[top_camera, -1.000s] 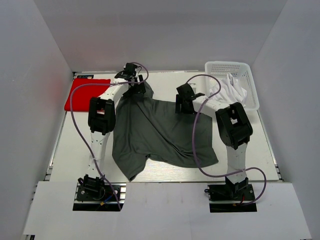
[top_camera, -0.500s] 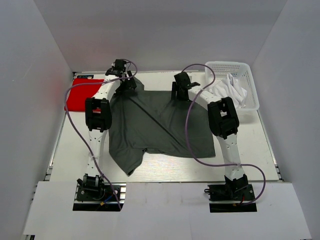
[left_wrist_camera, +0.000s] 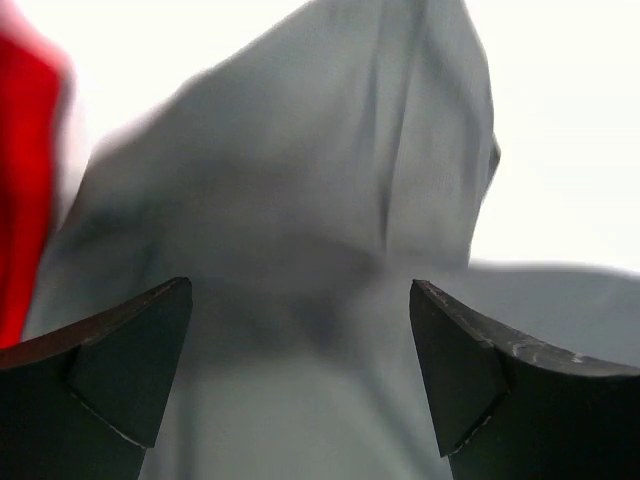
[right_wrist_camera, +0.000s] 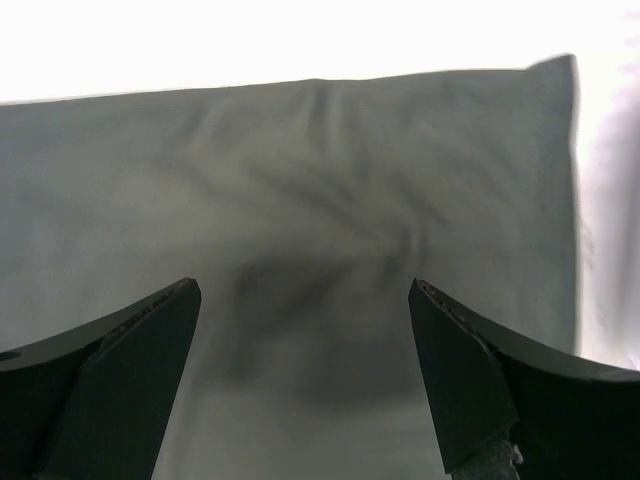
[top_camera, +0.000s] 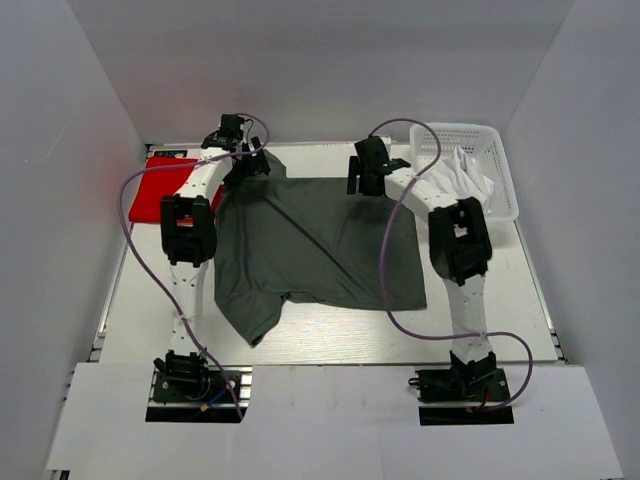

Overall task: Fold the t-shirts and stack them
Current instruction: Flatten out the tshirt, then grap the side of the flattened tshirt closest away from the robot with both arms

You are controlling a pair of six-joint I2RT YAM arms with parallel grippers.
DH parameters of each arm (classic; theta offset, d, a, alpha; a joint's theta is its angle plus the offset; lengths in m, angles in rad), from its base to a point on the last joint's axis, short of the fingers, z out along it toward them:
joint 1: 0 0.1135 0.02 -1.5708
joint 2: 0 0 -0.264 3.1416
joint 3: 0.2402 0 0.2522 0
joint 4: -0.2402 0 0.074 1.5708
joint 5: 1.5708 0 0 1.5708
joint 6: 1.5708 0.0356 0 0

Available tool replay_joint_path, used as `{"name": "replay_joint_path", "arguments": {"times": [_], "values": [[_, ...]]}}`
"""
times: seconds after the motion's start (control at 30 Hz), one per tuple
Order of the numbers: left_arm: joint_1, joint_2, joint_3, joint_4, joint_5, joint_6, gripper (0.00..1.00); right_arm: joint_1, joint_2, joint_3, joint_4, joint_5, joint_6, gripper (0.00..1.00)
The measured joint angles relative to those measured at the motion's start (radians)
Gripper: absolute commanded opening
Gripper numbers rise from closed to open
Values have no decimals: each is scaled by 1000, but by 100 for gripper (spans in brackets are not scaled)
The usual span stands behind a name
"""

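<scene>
dark grey t-shirt [top_camera: 320, 245] lies spread mid-table [top_camera: 480, 300], far edge roughly straight between the arms, near-left sleeve spread out. red t-shirt [top_camera: 152, 190] sits at far left, white t-shirt [top_camera: 462, 178] heaped in the basket [top_camera: 508, 195]. step in hand reads as flattening before the first fold. to do it well: regrip the two far corners, not mid-panel, pull evenly so the edge stays square, then smooth the near-left sleeve before folding. left gripper [top_camera: 248, 165] is over the far-left corner, jaws wide, cloth peaked under them but nothing pinched. right gripper [top_camera: 363, 183] is over the far edge, also wide, holding nothing, with flat cloth below.
</scene>
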Motion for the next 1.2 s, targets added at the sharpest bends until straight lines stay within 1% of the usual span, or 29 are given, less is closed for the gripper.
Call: {"name": "replay_joint_path", "arguments": {"times": [0.07,0.1,0.2,0.3,0.4,0.5,0.63,0.7,0.73,0.83,0.9,0.93,0.97,1.07,1.17,1.2], "values": [[-7,-107,-119,-15,-8,1,100,12,-120,-117,37,-11,-8,90],[-11,-190,-217,-1,-12,0,100,21,-192,-188,60,-15,-12,90],[-24,-520,-581,35,-18,-31,100,58,-418,-403,136,-24,-8,90],[-39,-868,-910,68,-16,-90,100,98,-575,-560,212,-29,13,90],[-50,-1156,-1198,92,-13,-156,100,111,-640,-659,240,-27,41,90],[-59,-1315,-1407,50,6,-217,98,102,-646,-718,246,-18,63,90],[-72,-1499,-1656,-18,89,-293,89,91,-647,-765,245,17,80,90],[-80,-1587,-1725,-60,123,-317,83,86,-647,-772,244,32,89,90],[-84,-1621,-1742,-83,140,-332,83,82,-648,-772,243,36,93,90],[-94,-1658,-1765,-95,180,-358,75,76,-659,-777,246,33,105,90],[-104,-1634,-1778,-89,197,-367,71,70,-673,-792,253,20,116,90],[-110,-1611,-1782,-87,203,-372,66,67,-679,-798,254,13,120,90],[-116,-1582,-1789,-81,210,-378,64,63,-683,-803,254,8,122,90],[-134,-1519,-1810,-74,222,-387,62,54,-689,-809,256,0,127,90],[-155,-1508,-1815,-74,220,-403,62,45,-698,-810,255,-2,128,90],[-160,-1508,-1815,-74,220,-407,60,43,-704,-810,254,-3,128,90]]}}
